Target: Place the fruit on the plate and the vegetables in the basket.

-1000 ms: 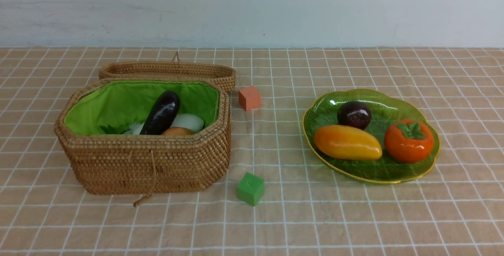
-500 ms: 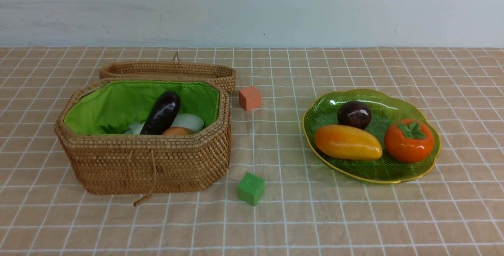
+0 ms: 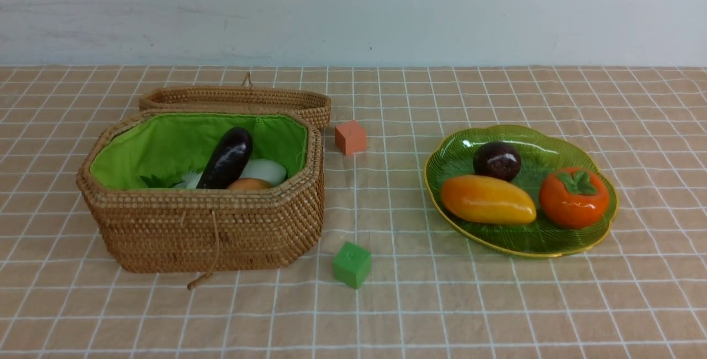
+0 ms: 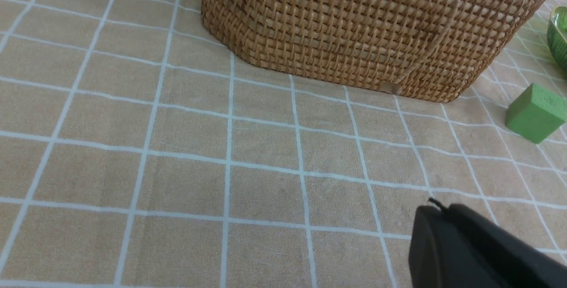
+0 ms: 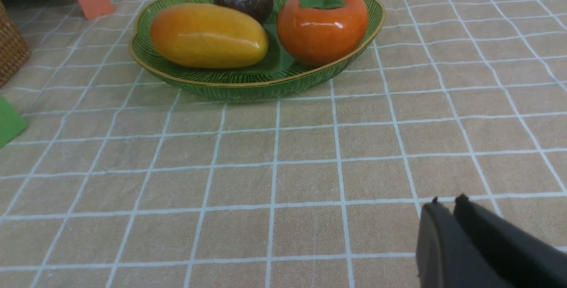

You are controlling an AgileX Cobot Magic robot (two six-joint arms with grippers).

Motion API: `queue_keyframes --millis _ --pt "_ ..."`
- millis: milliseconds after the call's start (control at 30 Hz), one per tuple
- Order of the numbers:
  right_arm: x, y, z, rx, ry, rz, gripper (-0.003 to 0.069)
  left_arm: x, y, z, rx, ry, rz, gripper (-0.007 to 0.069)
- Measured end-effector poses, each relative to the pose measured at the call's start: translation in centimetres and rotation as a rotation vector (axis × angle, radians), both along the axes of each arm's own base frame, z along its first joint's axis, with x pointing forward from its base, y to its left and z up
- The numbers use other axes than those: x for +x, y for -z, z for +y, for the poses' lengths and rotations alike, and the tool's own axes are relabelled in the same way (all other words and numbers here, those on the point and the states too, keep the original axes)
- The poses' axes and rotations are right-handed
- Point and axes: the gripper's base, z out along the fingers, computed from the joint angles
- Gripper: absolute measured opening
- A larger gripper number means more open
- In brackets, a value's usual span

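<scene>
A tan cloth with a white grid (image 3: 442, 304) is covering the table, and a pale, scuffed wall (image 3: 353, 11) is running behind its far edge.

On the robot's left, the wicker basket (image 3: 210, 232) is sitting open, its attached lid (image 3: 237, 98) lying flat behind it and a string loop (image 3: 212, 254) hanging down its near wall. Its bright green lining (image 3: 165, 143) is showing inside. The vegetables are lying in it: the dark purple eggplant (image 3: 227, 158) is leaning tilted above the others, the white radish (image 3: 266, 170) is lying beside it with green leaves (image 3: 157, 181) poking out toward the left, and only the top of the tan-orange potato (image 3: 248, 184) is peeking over the near rim.

On the right, the green plate (image 3: 552, 243) is resting flat on the cloth, carrying the fruit: the mango (image 3: 487, 199) lying lengthwise at the near left, the persimmon (image 3: 573, 198) just beside it at the right, and the mangosteen (image 3: 496, 160) sitting behind them.

An orange cube (image 3: 350, 137) is standing just beside the lid's right end, and a green cube (image 3: 352, 264) is sitting on the cloth near the basket's near right corner.

Neither arm is showing in the front view. In the wrist views, the left tool (image 4: 432, 208) is hanging over bare cloth near the basket with its jaws pressed together and holding nothing; the right tool (image 5: 447, 204) is hovering above the cloth, well apart from the plate, its tips showing only a narrow slit and gripping nothing.
</scene>
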Motion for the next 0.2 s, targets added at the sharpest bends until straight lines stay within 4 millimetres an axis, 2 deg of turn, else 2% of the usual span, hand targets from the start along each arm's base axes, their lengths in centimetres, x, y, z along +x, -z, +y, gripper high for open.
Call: queue_keyframes --millis 200 --pt "0.0 0.0 0.0 0.0 0.0 0.0 0.0055 0.0 0.0 0.0 0.0 0.0 0.0 0.0004"
